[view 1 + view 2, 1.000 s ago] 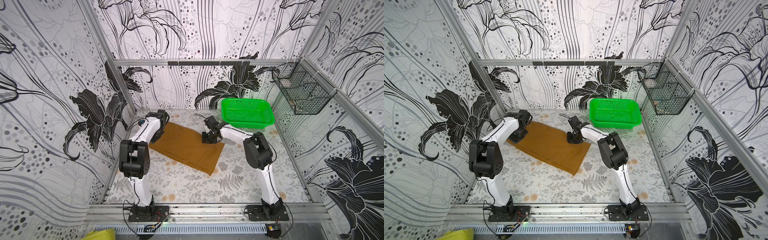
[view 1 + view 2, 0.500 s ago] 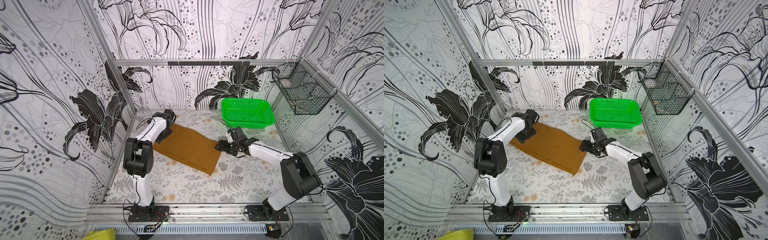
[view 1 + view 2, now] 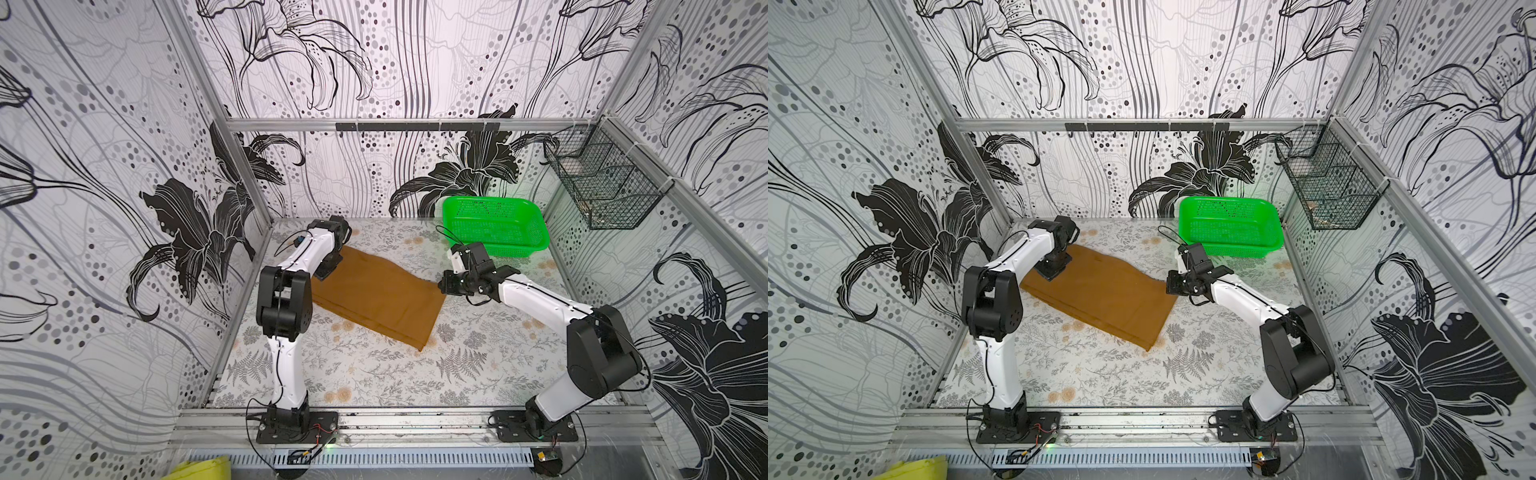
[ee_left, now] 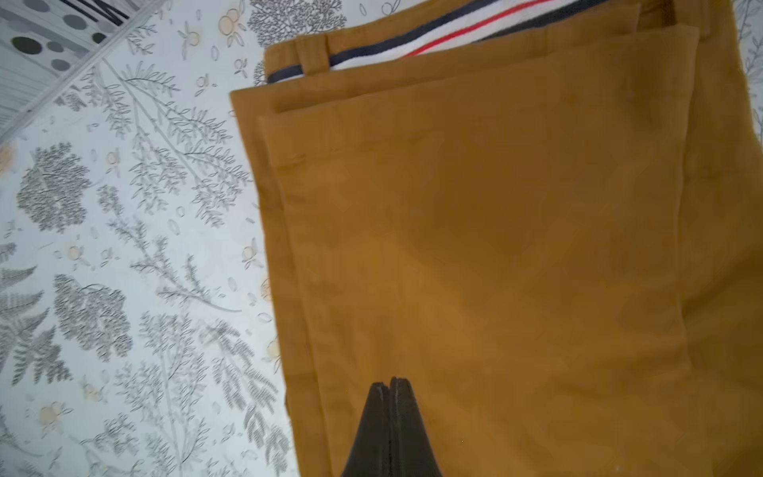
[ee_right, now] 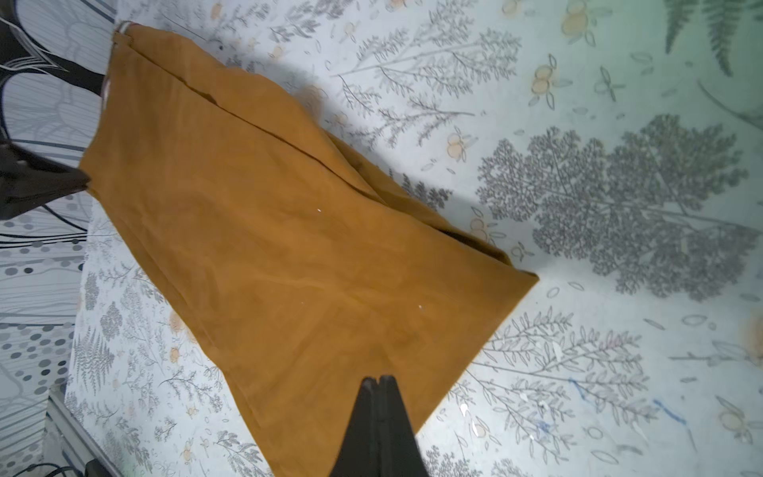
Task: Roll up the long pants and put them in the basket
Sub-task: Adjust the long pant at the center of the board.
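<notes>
The long pants (image 3: 374, 297) lie folded flat, far and left on the table (image 3: 374, 374), with the left gripper (image 4: 390, 386) and right gripper (image 5: 377, 382) pinched shut on nothing (at opposite ends), so I'd expect a skewed roll if the stacked layers slide.

Fixed to the aluminium rail (image 3: 415, 419), the left arm (image 3: 286, 374) and right arm (image 3: 540, 301) are showing glossy white link shells joined by bulky black joint housings. The left base plate (image 3: 270, 434) and right base plate (image 3: 507, 432), both black, are sitting bolted onto that rail, with screws glinting. Thin black cables (image 3: 548, 296) are running along the white links, and red wires (image 3: 320, 429) are trailing just above the rail. The left gripper (image 4: 389, 382) and right gripper (image 5: 377, 378) are ending in matte black wedge fingers.
</notes>
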You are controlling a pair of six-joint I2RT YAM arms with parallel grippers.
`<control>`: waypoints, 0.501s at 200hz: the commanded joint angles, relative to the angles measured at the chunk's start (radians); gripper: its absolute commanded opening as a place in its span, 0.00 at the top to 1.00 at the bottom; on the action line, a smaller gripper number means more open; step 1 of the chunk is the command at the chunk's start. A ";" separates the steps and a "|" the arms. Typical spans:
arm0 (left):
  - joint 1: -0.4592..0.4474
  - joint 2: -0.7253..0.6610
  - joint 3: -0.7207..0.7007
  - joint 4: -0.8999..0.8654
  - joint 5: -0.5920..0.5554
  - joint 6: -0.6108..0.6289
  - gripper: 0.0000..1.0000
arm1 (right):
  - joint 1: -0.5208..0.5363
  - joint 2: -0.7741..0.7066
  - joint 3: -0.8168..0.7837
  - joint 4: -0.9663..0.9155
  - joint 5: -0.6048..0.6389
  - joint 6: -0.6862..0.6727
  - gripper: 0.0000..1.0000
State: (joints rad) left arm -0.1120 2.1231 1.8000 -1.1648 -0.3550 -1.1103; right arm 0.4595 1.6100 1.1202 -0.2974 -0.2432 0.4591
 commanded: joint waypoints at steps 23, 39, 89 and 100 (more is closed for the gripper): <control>0.028 0.146 0.071 0.000 0.099 -0.047 1.00 | 0.036 0.213 0.205 -0.124 -0.071 -0.094 1.00; 0.029 0.169 0.083 0.002 0.128 -0.056 1.00 | 0.051 0.315 0.283 -0.160 -0.057 -0.087 1.00; 0.040 0.220 0.133 0.009 0.170 -0.033 1.00 | 0.051 0.503 0.363 -0.259 0.056 -0.053 1.00; 0.044 0.239 0.157 0.008 0.183 -0.021 1.00 | 0.051 0.507 0.342 -0.278 0.081 -0.053 1.00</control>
State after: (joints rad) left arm -0.0769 2.3119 1.9152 -1.1683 -0.2245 -1.1477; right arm 0.5133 2.0945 1.4708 -0.4568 -0.2543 0.4023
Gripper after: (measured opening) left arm 0.043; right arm 0.047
